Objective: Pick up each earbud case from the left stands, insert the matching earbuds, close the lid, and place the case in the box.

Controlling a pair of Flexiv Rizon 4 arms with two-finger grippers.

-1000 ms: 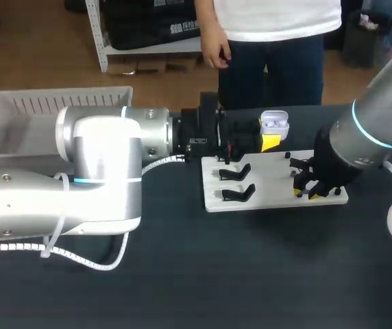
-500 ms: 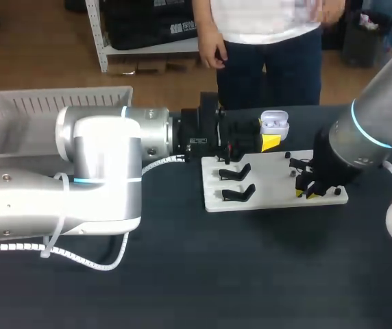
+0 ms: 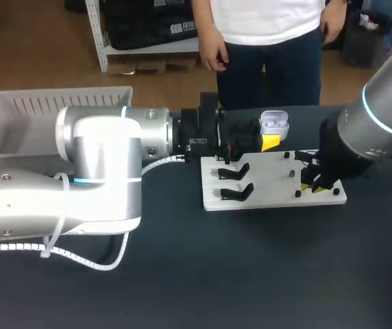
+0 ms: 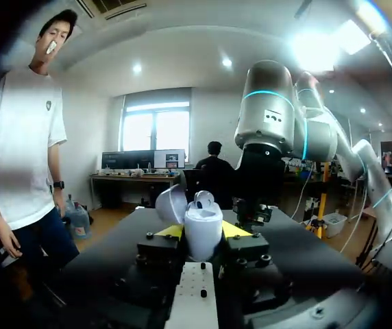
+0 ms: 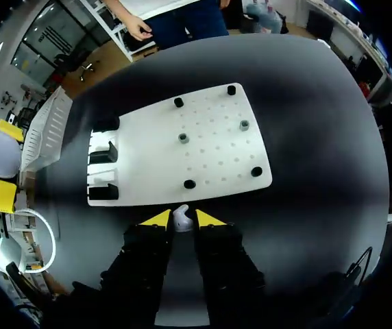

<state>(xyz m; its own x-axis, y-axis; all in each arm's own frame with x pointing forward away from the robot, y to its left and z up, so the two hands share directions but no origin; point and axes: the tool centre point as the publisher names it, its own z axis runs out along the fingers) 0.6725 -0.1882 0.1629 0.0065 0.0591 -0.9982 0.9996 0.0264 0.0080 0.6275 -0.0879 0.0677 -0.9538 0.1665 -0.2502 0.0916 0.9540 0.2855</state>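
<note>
With right pincer (image 5: 182, 221) clamped on earbud (image 5: 181, 216) above board (image 5: 210, 151) edge and left pincer (image 4: 203, 233) clamped on open case (image 4: 203, 221) just beyond board's far side, best move is carry earbud level, line stem with socket, seat gently.

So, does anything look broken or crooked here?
No, nothing stands out. The left pincer holds the white case upright with its lid open. The right pincer holds one small white earbud over the white board's edge. The board lies flat on the table.
</note>
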